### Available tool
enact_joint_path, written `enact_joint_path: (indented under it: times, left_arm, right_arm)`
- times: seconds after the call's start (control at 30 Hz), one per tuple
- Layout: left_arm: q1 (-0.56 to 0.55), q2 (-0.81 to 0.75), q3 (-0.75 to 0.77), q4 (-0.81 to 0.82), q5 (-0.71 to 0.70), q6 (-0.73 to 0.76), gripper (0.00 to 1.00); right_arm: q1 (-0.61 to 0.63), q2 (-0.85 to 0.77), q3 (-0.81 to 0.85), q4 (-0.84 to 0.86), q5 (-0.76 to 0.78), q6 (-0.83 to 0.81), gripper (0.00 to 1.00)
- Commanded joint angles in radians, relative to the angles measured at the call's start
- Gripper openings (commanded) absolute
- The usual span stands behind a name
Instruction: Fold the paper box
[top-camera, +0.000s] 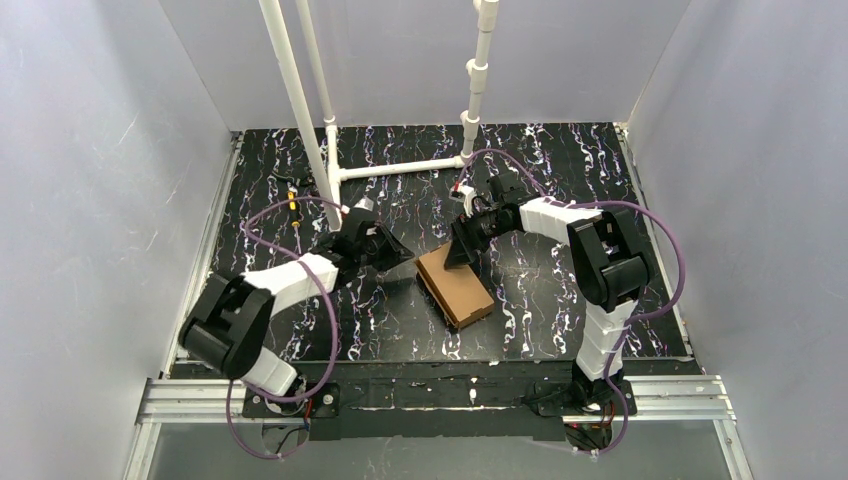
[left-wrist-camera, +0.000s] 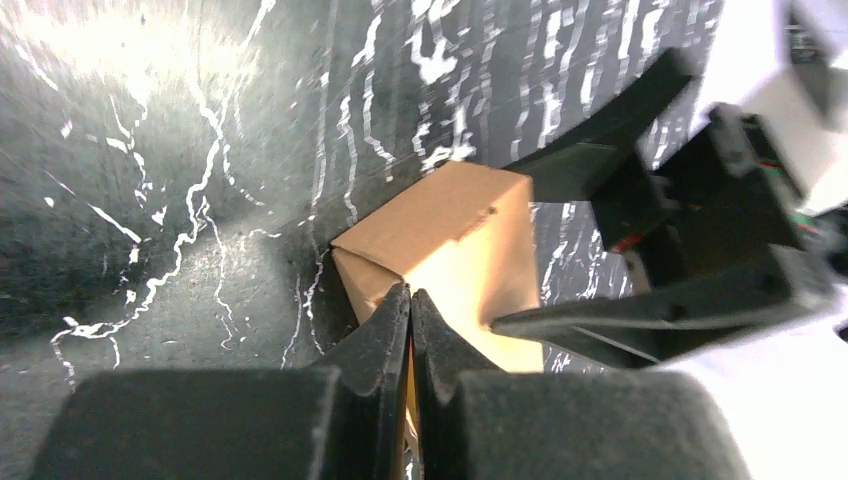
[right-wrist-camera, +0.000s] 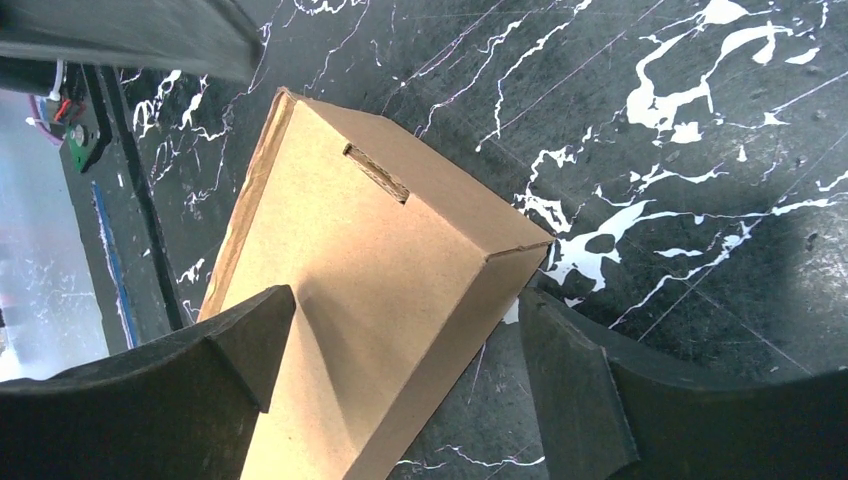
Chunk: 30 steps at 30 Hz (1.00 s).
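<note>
The paper box (top-camera: 455, 285) lies near the middle of the dark marbled surface (top-camera: 560, 180), between the two arms. It is already closed up into a small brown carton, with its long side running at a slant toward the near edge. The left jaws are pressed fully together, and their tips sit right at the box's far left corner. A sliver of tan shows between them in the left wrist view, so they may be nipping a thin edge of card, but that view is too cramped to be sure. The right jaws stand wide open astride the far end of the box. One finger (right-wrist-camera: 240, 350) is over the top face and the other is just beside the side wall, with nothing clamped. The box looks light and hollow, stiff along its creases but easy to dent on the flat panels, and likely to skate on the smooth surface if pushed from one side only. A hold across the two side walls near an end, close to the folded edges, would probably serve best. It should avoid the open slot (right-wrist-camera: 378, 172) on top, where the card is weakest.
</note>
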Motion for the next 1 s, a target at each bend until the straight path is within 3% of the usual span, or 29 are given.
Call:
enact_joint_path:
  times: [0.0,0.23,0.47,0.97]
  left_arm:
    - [0.002,-0.222,-0.024,-0.068,-0.114,0.124,0.06]
    - [0.006,-0.452,-0.216,-0.076,-0.058,0.069,0.46]
    - [-0.016,-0.433,-0.26,-0.002,-0.008,0.007,0.71]
    - [-0.023,-0.034,-0.091,0.208,0.052,-0.021,0.74]
  right_arm:
    - [-0.012,-0.056,0.01,-0.009,-0.01,-0.029,0.92]
    - [-0.015,-0.091,0.001,-0.034,0.015,-0.081,0.92]
    - [-0.014,-0.104,-0.005,-0.07,0.012,-0.127,0.89]
    - [-0.013,-0.081,-0.026,-0.046,-0.035,-0.104,0.75]
